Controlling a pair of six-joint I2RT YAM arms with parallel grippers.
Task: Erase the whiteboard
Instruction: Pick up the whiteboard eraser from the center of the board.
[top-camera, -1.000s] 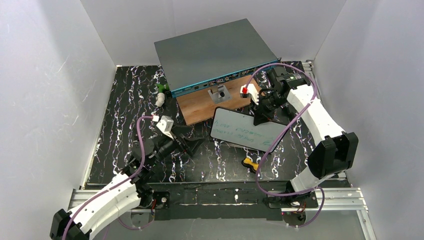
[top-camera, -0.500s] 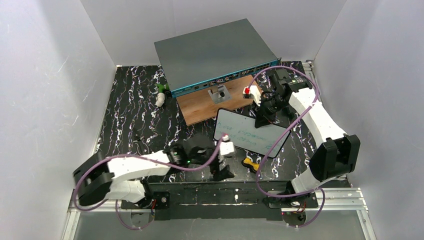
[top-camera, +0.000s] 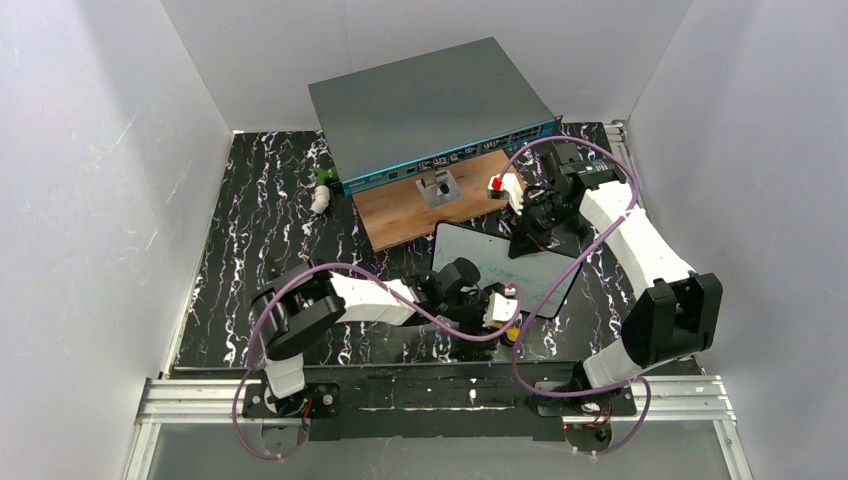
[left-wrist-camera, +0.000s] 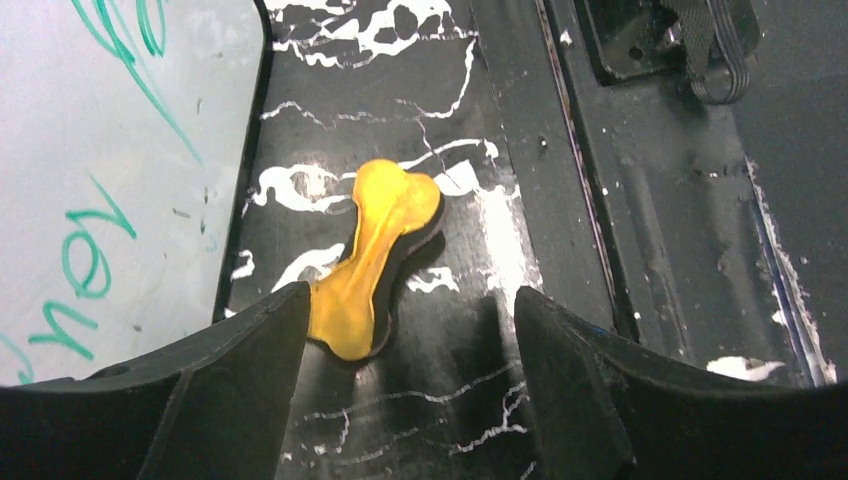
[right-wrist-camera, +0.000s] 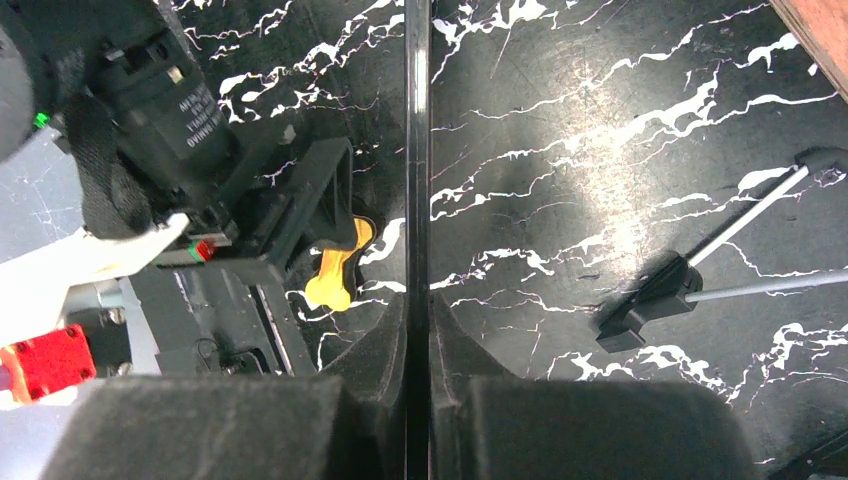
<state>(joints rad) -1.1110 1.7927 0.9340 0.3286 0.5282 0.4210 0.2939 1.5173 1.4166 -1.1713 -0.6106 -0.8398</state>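
Eraser: a yellow, bone-shaped pad with a dark bottom. It lies flat on the table, just in front of the whiteboard's near edge, and does not touch it.

Left tool: low over the eraser, in front of the whiteboard. Its jaws are wide apart, one on each side of the pad, and they hold nothing. One jaw is very close to the pad's end, but I cannot tell if it touches. I think it is there to pick the eraser up, because the wiping cannot start without it. The pad is thin and flat, so the jaws may need to go right down to the table to catch it.

Whiteboard: in the middle of the table, and it looks tipped up on its far side. Green writing covers it, so no wiping is done yet.

Right tool: at the middle of the whiteboard's far edge. Its jaws are pinched tight on the thin rim. I think it holds the whiteboard so that it will not slide when it is rubbed.

Wooden board: flat on the table, just behind the whiteboard, with a small metal piece on top.

Grey box: farthest behind the whiteboard, near the back wall. Its teal front faces the whiteboard.
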